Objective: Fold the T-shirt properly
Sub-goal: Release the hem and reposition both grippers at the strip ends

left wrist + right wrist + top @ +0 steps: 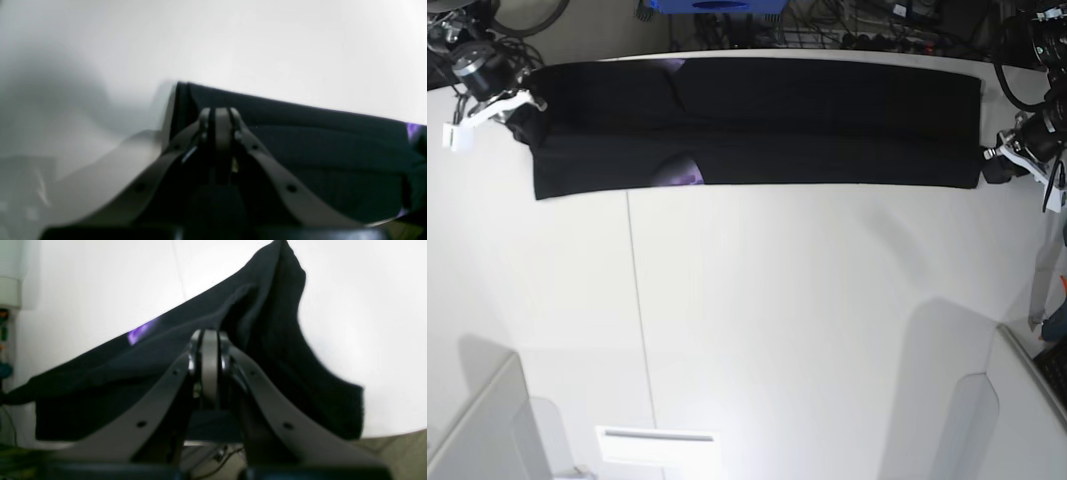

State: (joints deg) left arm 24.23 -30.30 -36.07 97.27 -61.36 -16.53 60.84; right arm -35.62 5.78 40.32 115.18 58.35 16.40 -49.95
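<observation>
The black T-shirt (807, 120) lies folded into a long band across the far part of the white table (807, 320), with bits of purple print (683, 172) showing. My left gripper (997, 162) is shut on the shirt's right end; in the left wrist view its fingertips (220, 116) pinch the black cloth (317, 150) at its corner. My right gripper (523, 108) is shut on the shirt's left end; in the right wrist view its fingertips (210, 340) clamp bunched cloth (267, 323), lifted a little off the table.
A seam (632, 300) runs down the table. A blue object (717, 6) and cables lie beyond the far edge. Grey box edges stand at the near left (477, 430) and near right (1027, 400). A white label (657, 440) sits at the front.
</observation>
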